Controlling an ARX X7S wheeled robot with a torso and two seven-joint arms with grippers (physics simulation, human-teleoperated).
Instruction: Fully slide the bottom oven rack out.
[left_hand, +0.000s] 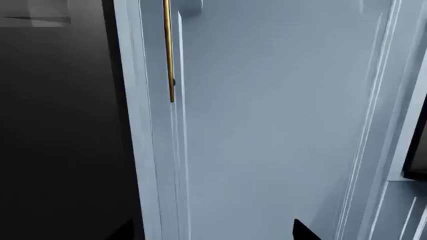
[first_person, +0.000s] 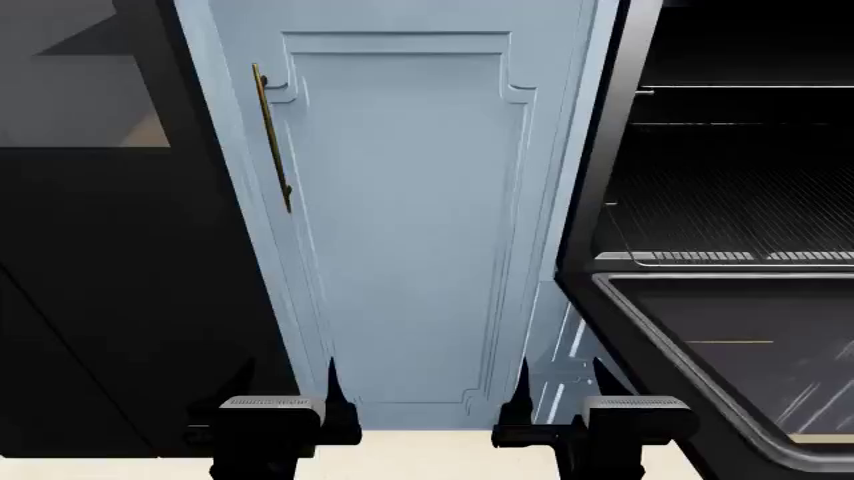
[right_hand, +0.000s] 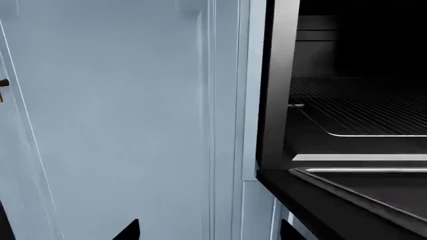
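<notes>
The bottom oven rack (first_person: 734, 215) is a wide grid of thin silvery wires lying inside the open oven cavity at the right, its front rim just behind the lowered door. It also shows in the right wrist view (right_hand: 360, 107). My left gripper (first_person: 291, 388) is open and empty, low in front of a light blue cabinet door, well left of the oven. My right gripper (first_person: 561, 388) is open and empty beside the oven's left edge, below and short of the rack. In the wrist views, both the left gripper (left_hand: 213, 232) and the right gripper (right_hand: 210, 232) show only dark fingertips, spread wide.
The dark glass-panelled oven door (first_person: 747, 350) hangs open and juts toward me at the right (right_hand: 373, 195). An upper rack (first_person: 747, 90) sits higher in the cavity. The blue cabinet door (first_person: 400, 230) carries a brass handle (first_person: 272, 140). A black appliance front (first_person: 94, 250) fills the left.
</notes>
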